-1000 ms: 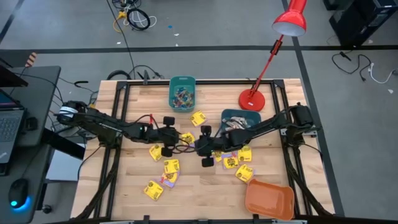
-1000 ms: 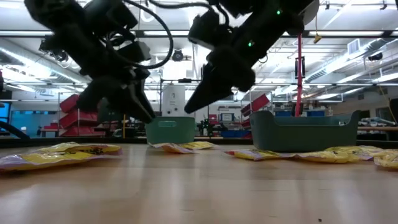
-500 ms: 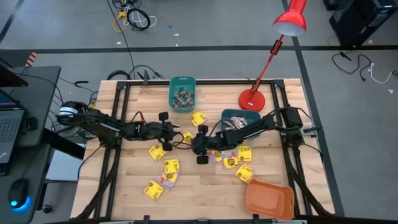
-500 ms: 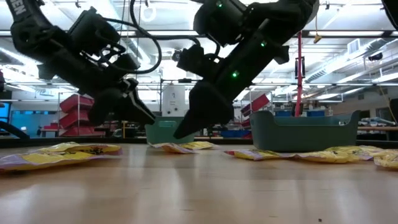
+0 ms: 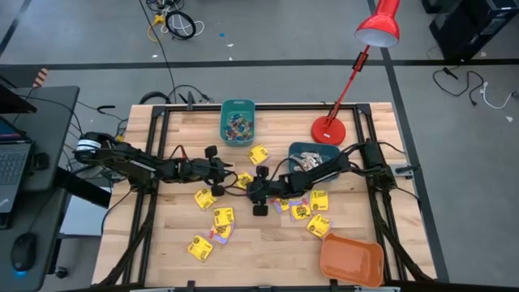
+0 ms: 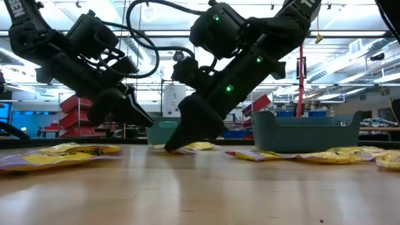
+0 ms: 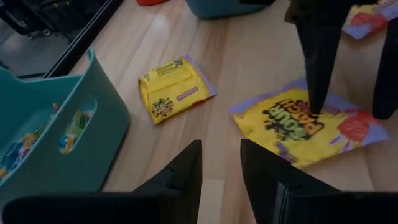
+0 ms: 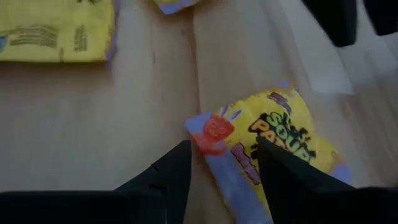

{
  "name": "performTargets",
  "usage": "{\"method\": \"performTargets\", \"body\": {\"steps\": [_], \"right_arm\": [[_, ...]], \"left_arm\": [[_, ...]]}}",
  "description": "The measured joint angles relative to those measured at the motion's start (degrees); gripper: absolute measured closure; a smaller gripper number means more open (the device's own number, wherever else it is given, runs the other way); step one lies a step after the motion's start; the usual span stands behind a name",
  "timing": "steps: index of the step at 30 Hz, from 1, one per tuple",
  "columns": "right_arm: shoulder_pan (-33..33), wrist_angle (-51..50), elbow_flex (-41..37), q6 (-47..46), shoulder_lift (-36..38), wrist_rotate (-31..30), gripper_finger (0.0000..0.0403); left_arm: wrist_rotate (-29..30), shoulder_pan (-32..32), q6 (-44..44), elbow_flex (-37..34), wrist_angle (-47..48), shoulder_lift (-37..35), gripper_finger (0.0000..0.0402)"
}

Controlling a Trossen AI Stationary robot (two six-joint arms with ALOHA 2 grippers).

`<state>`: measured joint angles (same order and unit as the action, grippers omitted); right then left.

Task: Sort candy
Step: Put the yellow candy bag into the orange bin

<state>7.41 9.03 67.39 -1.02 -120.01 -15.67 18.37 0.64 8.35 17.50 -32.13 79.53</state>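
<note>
1. We see the right gripper (image 5: 249, 187) low at the table's middle, its 2 fingers (image 8: 163, 180) apart and straddling the red corner of a yellow candy packet (image 8: 267, 149) that lies flat on the wood.
2. In the low view the right gripper (image 6: 181, 136) has its tips down at the tabletop, at that same packet (image 6: 190, 147).
3. The left gripper (image 5: 220, 174) sits just beside the right one, on the far-left side of the packet (image 5: 244, 179); its fingers (image 7: 180, 174) stand a little apart with nothing between them.
4. From the left wrist view we see the packet (image 7: 301, 124) ahead of the left fingers, with 1 dark finger of the right gripper (image 7: 348, 59) touching its top face.
5. A 2nd yellow packet (image 7: 175, 88) lies apart from it, near the teal bin (image 7: 56, 134).
6. That teal bin (image 5: 238, 122) at the far edge holds small coloured sweets; a darker teal bin (image 5: 312, 154) near the red lamp base (image 5: 328, 128) holds pale pieces.
7. More yellow packets (image 5: 212, 217) lie scattered on the wooden table (image 5: 268, 251), and an orange bin (image 5: 351, 259) sits at the near right corner.
</note>
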Motion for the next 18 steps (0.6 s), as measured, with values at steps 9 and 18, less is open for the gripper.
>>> {"method": "performTargets", "body": {"steps": [9, 18], "right_arm": [[-2.02, -3.47, 0.22, -1.46, -0.45, 0.05, 0.0272], [-2.57, -3.51, 0.36, -1.94, -1.93, 5.21, 0.0396]], "left_arm": [[-0.77, 0.00, -0.51, 0.00, -0.35, 0.00, 0.0289], [-1.46, -0.02, -1.15, 0.00, -0.18, 0.00, 0.0289]]}}
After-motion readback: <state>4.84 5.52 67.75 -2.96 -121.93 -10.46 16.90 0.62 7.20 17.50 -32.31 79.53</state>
